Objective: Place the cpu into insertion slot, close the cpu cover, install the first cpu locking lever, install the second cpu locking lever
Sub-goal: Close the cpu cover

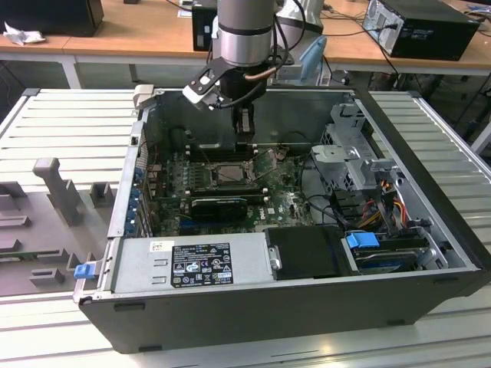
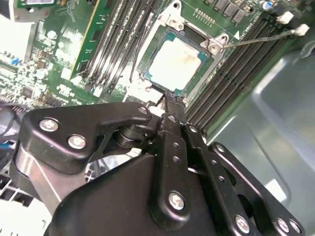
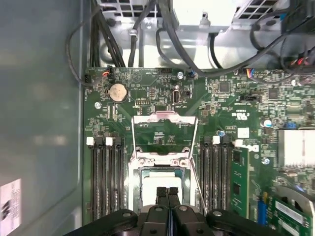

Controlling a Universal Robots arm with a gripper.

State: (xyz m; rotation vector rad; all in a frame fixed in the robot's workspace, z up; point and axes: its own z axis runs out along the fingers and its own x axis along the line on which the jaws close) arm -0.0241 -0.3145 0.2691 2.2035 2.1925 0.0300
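The cpu (image 3: 165, 180) is a pale square chip lying flat in the insertion slot (image 3: 132, 183) on the green motherboard; it also shows in the second wrist view (image 2: 176, 61) and the exterior view (image 1: 228, 173). The cpu cover (image 3: 165, 119), a silvery frame, is swung open on the far side of the socket, and green board shows through its opening. Thin wire locking levers (image 3: 198, 194) stand loose beside the socket, one with a white tip (image 2: 299, 30). My gripper (image 3: 168, 192) hangs just over the socket's near edge (image 2: 165, 104), its black fingers pressed together with nothing between them (image 1: 244, 144).
Long black memory slots (image 3: 106, 177) flank the socket on both sides. A long black block (image 1: 219, 205) lies in front of it. The grey power supply (image 1: 192, 264), a drive cage (image 1: 349, 165) with cables, and the case walls (image 1: 126, 176) hem the board in.
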